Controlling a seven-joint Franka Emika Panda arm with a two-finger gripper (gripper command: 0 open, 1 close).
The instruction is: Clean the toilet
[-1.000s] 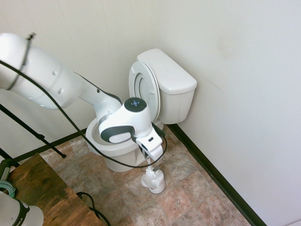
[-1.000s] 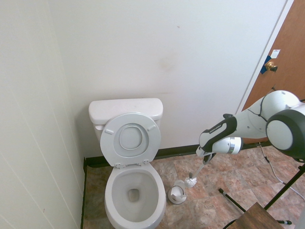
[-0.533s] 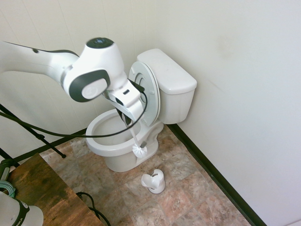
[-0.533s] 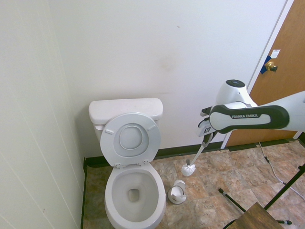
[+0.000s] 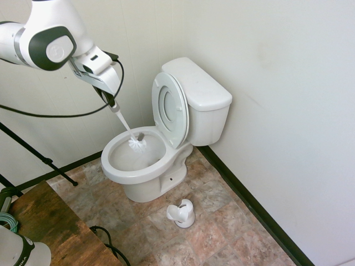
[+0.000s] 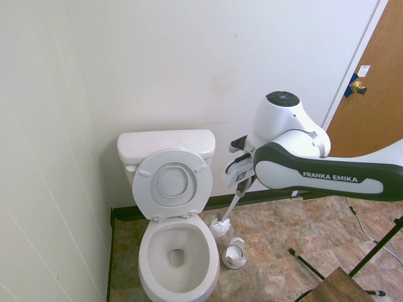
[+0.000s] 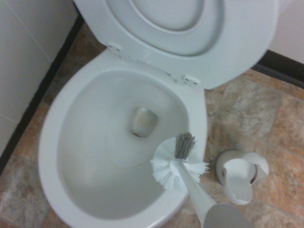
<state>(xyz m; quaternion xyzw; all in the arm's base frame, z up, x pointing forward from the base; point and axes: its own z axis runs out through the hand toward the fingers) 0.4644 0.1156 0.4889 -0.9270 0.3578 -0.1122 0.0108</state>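
Toilet point(image 5: 166, 138): we see it against the wall, lid and seat raised against the tank, bowl open, below the pincer.
Pincer point(image 5: 111, 101): we see it above the bowl's rim, pointing steeply down, clenched on the brush handle.
Brush point(image 5: 136, 143): we see its white bristle head hanging over the bowl.
Brush holder point(image 5: 181, 214): we see it on the floor beside the toilet, empty.

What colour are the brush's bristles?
White, with a small grey tuft on one side of the brush head; clearest in the wrist view.
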